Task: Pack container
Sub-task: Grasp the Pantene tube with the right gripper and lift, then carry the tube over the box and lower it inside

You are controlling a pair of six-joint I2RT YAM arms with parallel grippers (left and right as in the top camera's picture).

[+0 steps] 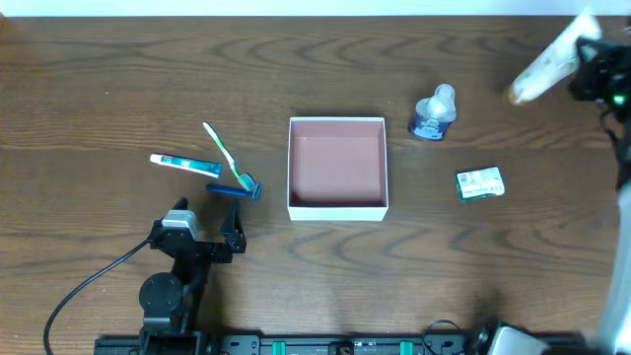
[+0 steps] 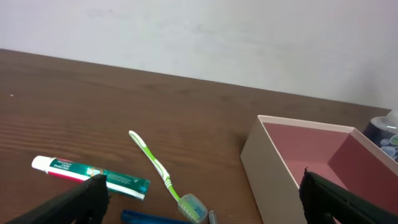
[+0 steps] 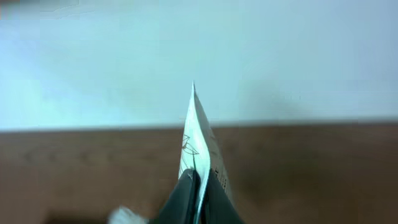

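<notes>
The container (image 1: 336,210) is a square white-walled box with a reddish-brown floor in the middle of the table, empty; it also shows in the left wrist view (image 2: 273,162). My right gripper (image 1: 584,71) is at the far right back, raised, shut on a white tube (image 1: 545,64); in the right wrist view the tube's flat crimped end (image 3: 198,140) sticks up between the fingers (image 3: 198,180). My left gripper (image 1: 207,219) is open and empty, near the front left, just in front of a green toothbrush (image 1: 226,153), a toothpaste tube (image 1: 185,164) and a blue razor (image 1: 235,190).
A clear small bottle with a blue label (image 1: 434,113) lies right of the container's back corner. A small green-and-white packet (image 1: 480,183) lies farther right. The left arm's cable (image 1: 79,291) runs over the front left of the table.
</notes>
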